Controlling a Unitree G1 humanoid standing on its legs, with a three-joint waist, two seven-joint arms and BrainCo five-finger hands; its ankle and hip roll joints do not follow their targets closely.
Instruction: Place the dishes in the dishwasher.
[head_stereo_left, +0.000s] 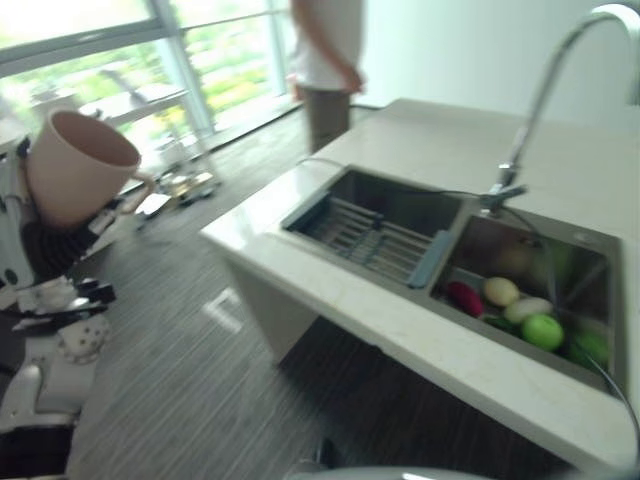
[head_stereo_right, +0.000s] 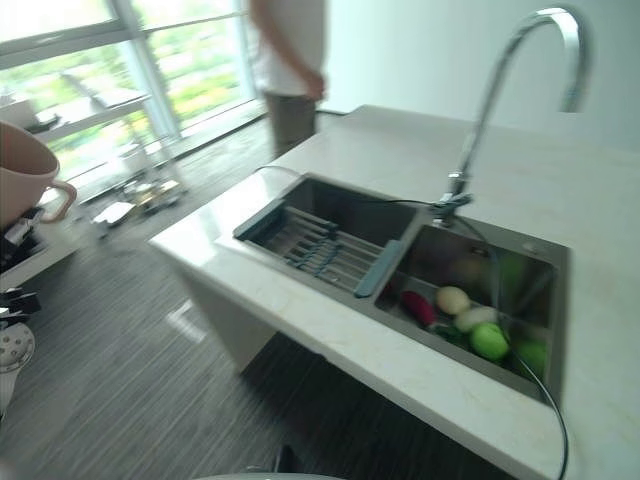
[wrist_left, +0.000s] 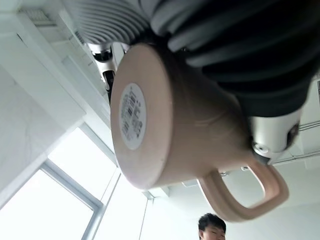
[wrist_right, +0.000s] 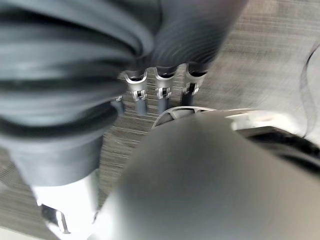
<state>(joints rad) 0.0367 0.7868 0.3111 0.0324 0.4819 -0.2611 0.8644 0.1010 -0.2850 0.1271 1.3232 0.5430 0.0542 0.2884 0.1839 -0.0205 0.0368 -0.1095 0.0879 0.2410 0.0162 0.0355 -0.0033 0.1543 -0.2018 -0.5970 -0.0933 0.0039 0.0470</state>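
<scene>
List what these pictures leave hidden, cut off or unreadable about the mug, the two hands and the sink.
- Pink mug: in the right eye view the picture's edge cuts it; the print on its base label is too small to read.
- Left hand: the fingers are behind the mug, so the grip is unclear.
- Right hand: blurred, fingertips hidden behind a grey rounded surface.
- Sink: the items in its right basin are too blurred to name.

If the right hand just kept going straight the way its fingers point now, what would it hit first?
Probably the dark wood-grain floor: the right hand points down at it, though a grey rounded surface hides part of the view. Depth is hard to judge in this close wrist view.
</scene>
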